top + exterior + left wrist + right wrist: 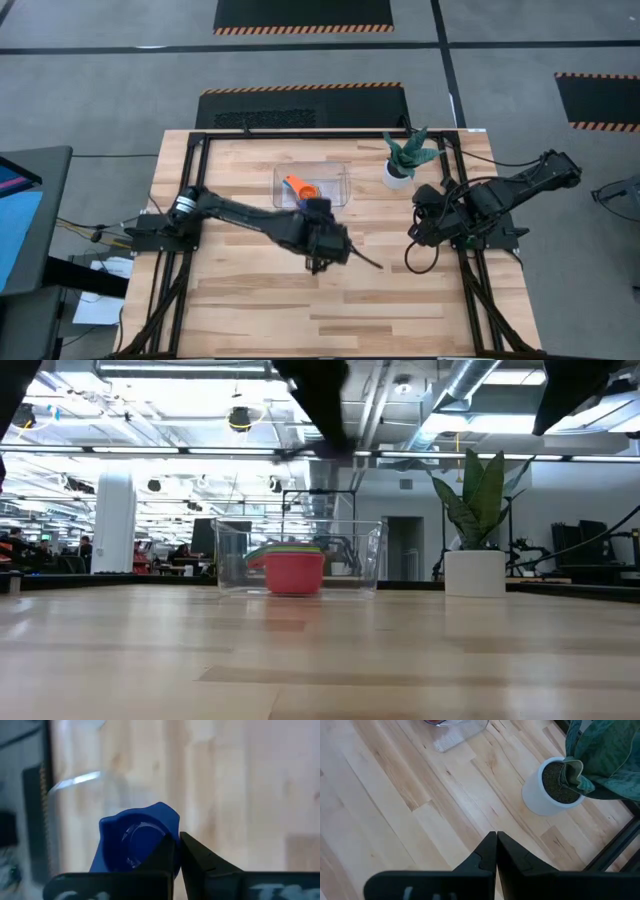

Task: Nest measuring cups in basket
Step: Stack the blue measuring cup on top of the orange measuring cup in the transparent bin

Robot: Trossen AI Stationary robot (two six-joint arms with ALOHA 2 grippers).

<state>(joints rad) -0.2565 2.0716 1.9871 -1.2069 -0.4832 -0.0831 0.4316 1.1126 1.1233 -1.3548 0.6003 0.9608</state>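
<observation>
Your left end effector (177,851) is clenched on a blue measuring cup (137,840), gripping it at its edge so the cup's bowl sticks out ahead of the fingers. In the wrist view the cup hangs above the wooden table (240,780), with a clear curved edge of the basket (75,781) showing just beyond it. From overhead, your left arm reaches from the table's left side toward the middle, and its end effector (322,232) sits at the near edge of the basket (340,175), raised off the table.

The basket stands near the back middle of the table (250,310). Inside it you can see an orange cup (299,187) from above. In the low view a red cup (294,572) sits in the basket (370,555), with green and yellow rims stacked in it.

Your right end effector (496,851) has its fingers pressed together with nothing between them. It hovers over bare table on the right side, near a white pot (547,790) holding a green plant (605,755). From overhead, the right arm (490,200) is folded at the table's right edge, just beside the pot (397,174).
</observation>
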